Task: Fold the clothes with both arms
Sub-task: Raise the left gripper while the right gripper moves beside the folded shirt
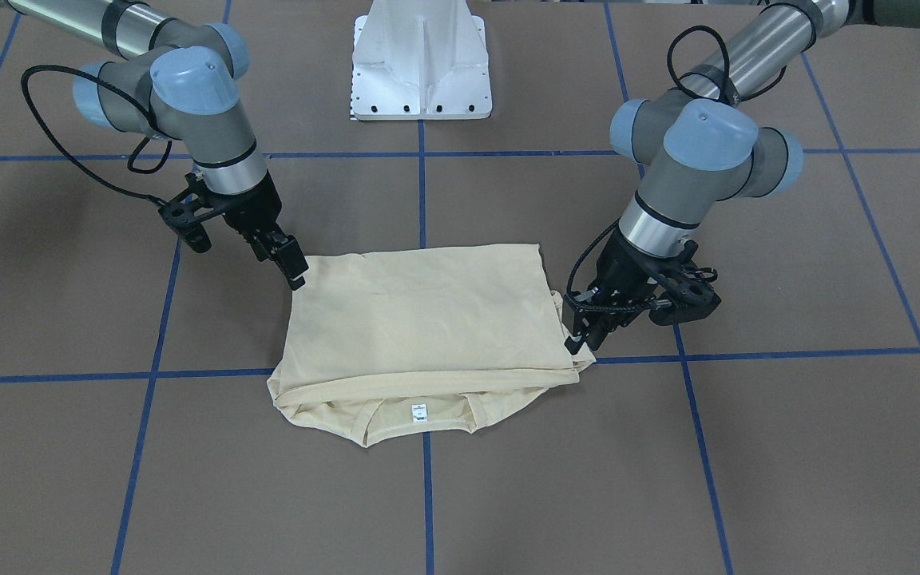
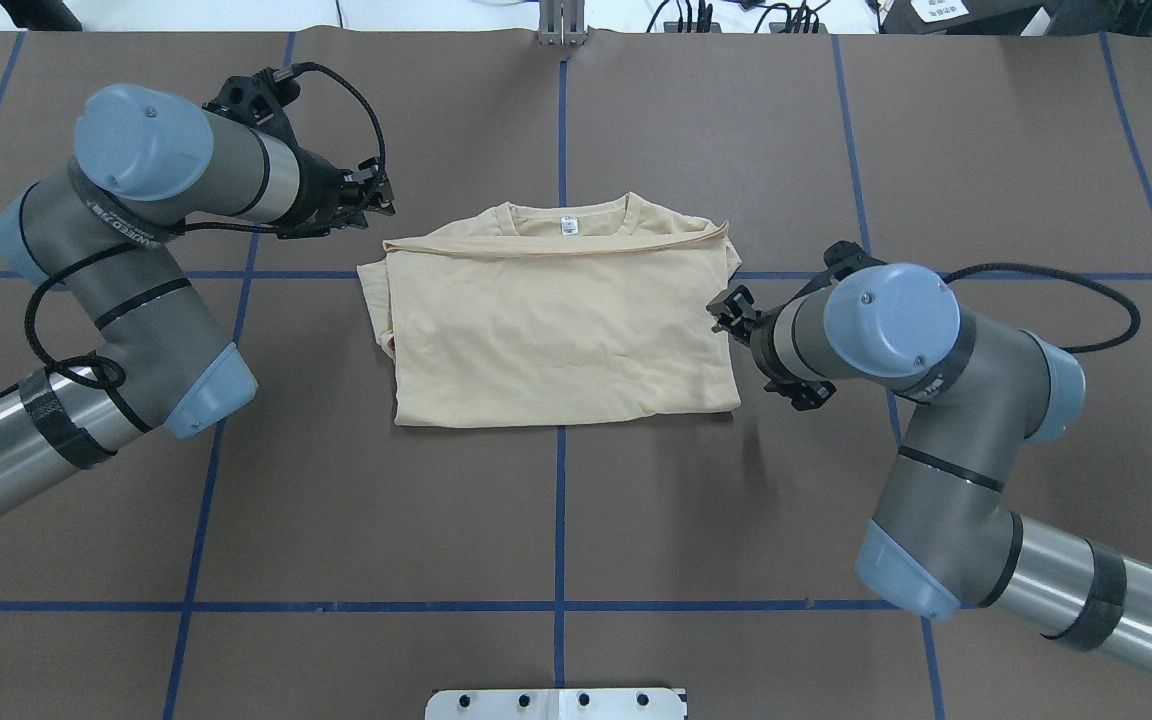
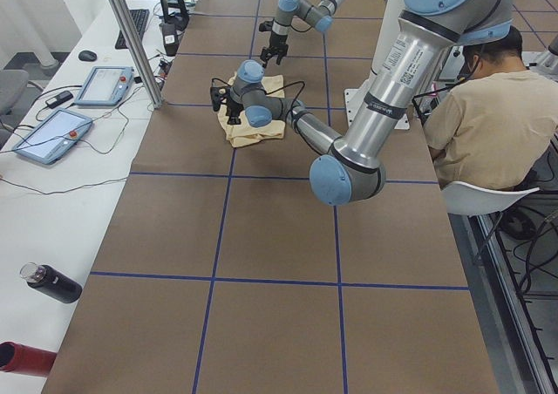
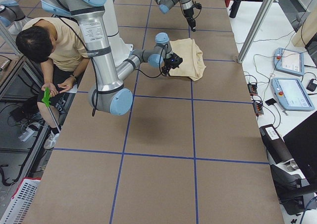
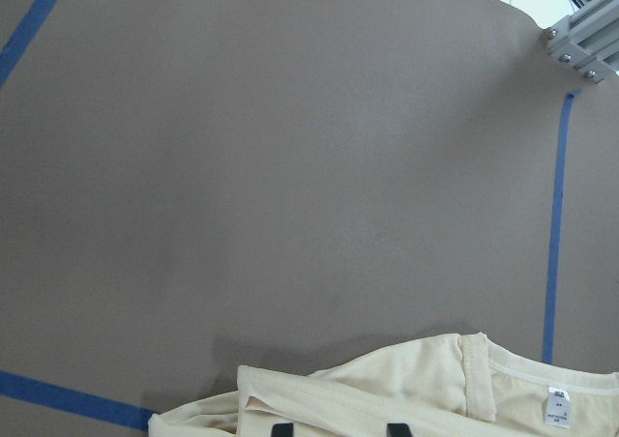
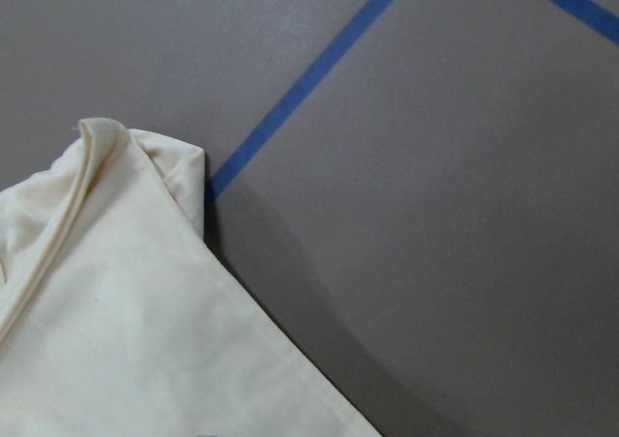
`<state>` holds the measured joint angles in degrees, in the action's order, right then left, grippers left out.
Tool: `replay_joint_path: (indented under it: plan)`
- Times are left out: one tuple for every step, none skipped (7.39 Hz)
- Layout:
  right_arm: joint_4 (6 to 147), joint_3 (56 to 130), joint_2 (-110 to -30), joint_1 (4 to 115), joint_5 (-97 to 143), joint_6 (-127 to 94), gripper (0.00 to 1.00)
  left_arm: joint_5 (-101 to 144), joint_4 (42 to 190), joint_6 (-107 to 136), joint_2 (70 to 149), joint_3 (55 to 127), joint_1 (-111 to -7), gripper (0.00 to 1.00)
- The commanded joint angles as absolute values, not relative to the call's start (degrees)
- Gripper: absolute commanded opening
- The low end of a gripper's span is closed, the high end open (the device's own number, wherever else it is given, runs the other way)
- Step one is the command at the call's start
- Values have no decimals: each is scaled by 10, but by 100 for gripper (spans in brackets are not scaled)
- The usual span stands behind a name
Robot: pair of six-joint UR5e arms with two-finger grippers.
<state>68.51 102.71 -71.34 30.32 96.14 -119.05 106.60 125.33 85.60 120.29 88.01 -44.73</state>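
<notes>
The clothes are one cream shirt [image 1: 420, 319] [image 2: 556, 330], folded into a flat rectangle at mid-table with its collar and white neck label [image 2: 567, 226] on the far side. No print shows. My left gripper [image 2: 376, 190] [image 1: 580, 343] hovers at the shirt's far-left corner. In the left wrist view two black fingertips [image 5: 280, 427] stand apart above the fabric [image 5: 406, 389], holding nothing. My right gripper [image 2: 726, 310] [image 1: 294, 267] sits at the shirt's right edge, open and empty. The right wrist view shows only the shirt's corner [image 6: 116, 321].
The white pedestal base [image 1: 420, 64] stands on the robot's side. Blue tape lines cross the brown table. A seated person [image 3: 488, 124] [image 4: 49, 45] is beside the table. Tablets [image 3: 52, 137] [image 4: 292, 92] and a dark bottle [image 3: 52, 282] lie on side benches.
</notes>
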Motion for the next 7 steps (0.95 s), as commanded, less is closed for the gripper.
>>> replay_joint_path:
  plan:
    - [628,1026,-738,282,938,-1234,93,1066,1253,858,1199,898,-446,41]
    - [628,1022,-740,280,937,-1234,93,1066,1253,858,1198,903,-446,41]
    - [628,1021,-738,273,937,-1235,92,1065,1253,857,1198,903,-446,41]
    - [630,1020,-736,268,936,-1235,88,1066,1253,857,1196,903,-446,41]
    - [631,1020,-736,265,936,-1235,81,1065,1253,856,1196,903,-446,41]
    - [632,1019,-730,265,936,-1235,73,1065,1253,856,1196,903,-446,41]
    - [632,1017,-730,263,936,-1236,60,1065,1253,856,1196,903,-446,41]
